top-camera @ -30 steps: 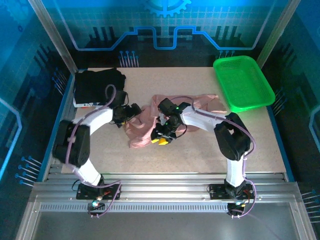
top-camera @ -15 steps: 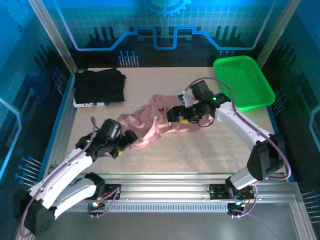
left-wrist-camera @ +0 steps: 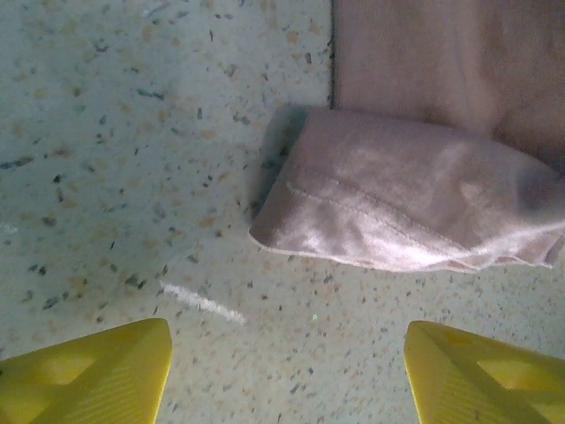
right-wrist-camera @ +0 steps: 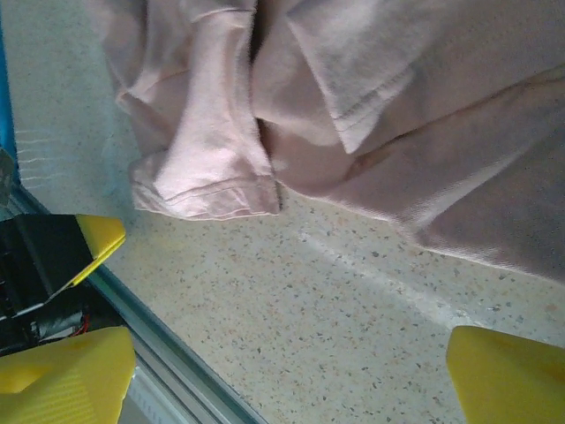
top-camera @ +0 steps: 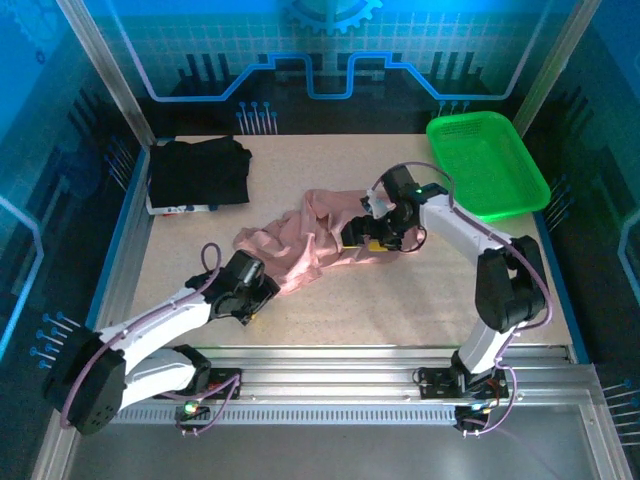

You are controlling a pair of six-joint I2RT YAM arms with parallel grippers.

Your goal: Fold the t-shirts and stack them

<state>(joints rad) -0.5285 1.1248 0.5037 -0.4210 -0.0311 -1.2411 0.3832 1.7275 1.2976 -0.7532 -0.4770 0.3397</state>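
You have no words, numbers or brand names to read here. The back wall (top-camera: 330,50) carries just a blue gear picture and lines. The pink t-shirt (top-camera: 300,245) shows you plain cloth.

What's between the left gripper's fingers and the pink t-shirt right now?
Bare speckled tabletop, apart from a small white streak. The left wrist view shows it: the left gripper sits open, just short of the pink t-shirt.
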